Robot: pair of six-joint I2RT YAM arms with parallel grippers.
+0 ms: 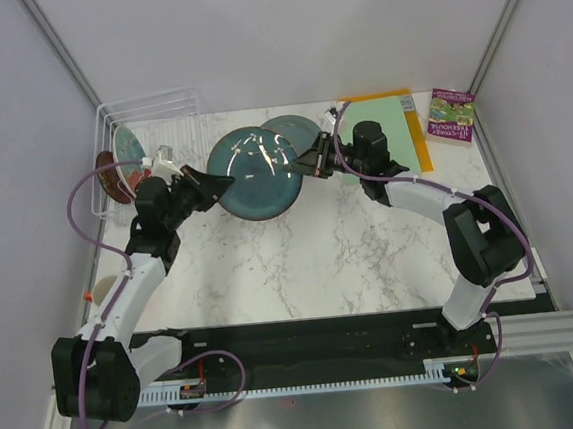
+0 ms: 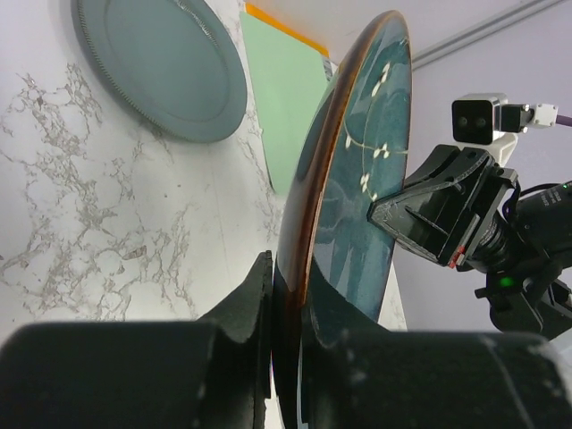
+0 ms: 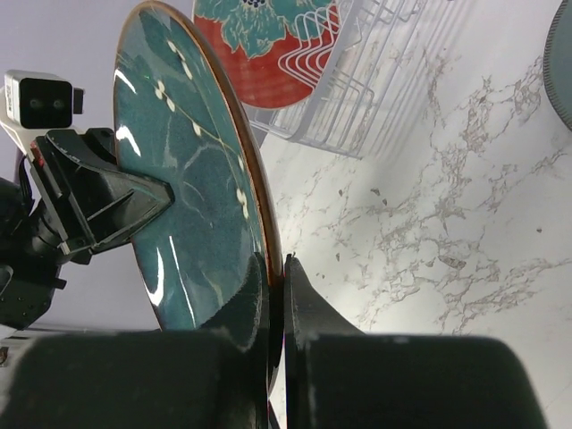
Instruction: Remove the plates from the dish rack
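teal plate [image 1: 254, 172]: glossy, brown-rimmed, seemingly pale sprig pattern, hanging above worktop [image 1: 311, 263]
left gripper [image 1: 226, 183]: jaws pinching its rim
right gripper [image 1: 300, 165]: jaws clamping opposite rim

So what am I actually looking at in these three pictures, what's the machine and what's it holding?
Two robot arms are bolted at the near edge of a marble table. One picture looks down from above; the other two come from cameras on each wrist. The left gripper and right gripper both pinch opposite edges of one glossy teal plate, held above the table. A grey-green plate lies flat behind it, beside a light-green mat and a book. The white wire dish rack at far left holds red patterned plates.
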